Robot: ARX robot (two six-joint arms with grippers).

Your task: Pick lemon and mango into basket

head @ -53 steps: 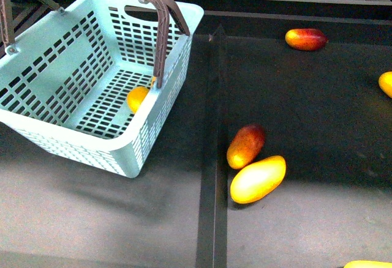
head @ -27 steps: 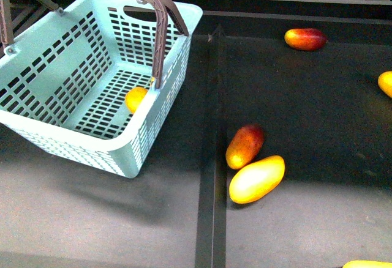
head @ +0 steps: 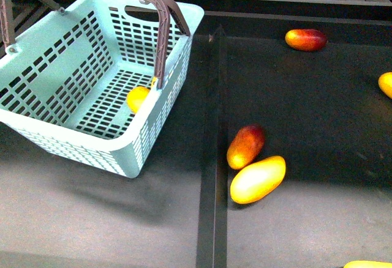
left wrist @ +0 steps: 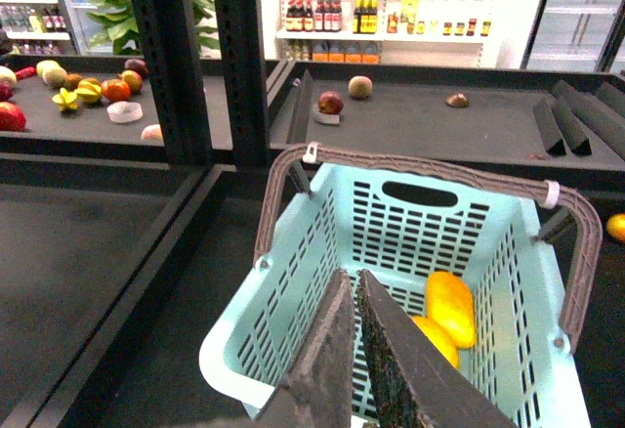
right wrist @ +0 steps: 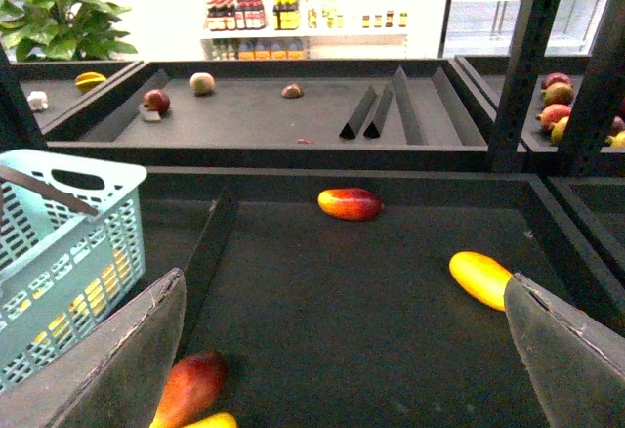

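The aqua basket (head: 37,90) stands at the left with its brown handle up. A yellow fruit (head: 138,98) lies inside, half hidden by the wall. In the left wrist view, two yellow fruits lie together in the basket (left wrist: 293,281), one longer (left wrist: 450,306) and one partly behind my finger (left wrist: 435,338); I cannot tell which is the lemon. My left gripper (left wrist: 353,281) is shut and empty above the basket. My right gripper (right wrist: 344,281) is open and empty over the black tray. A red-yellow mango (head: 245,146) and a yellow mango (head: 258,179) touch each other near the divider. Neither gripper shows in the front view.
A red mango (head: 305,39) lies at the far end of the tray. Yellow fruits sit at the right edge (head: 386,84) and the bottom right (head: 367,264). A raised black divider (head: 212,158) separates basket and fruit. More shelves with fruit stand behind (right wrist: 201,83).
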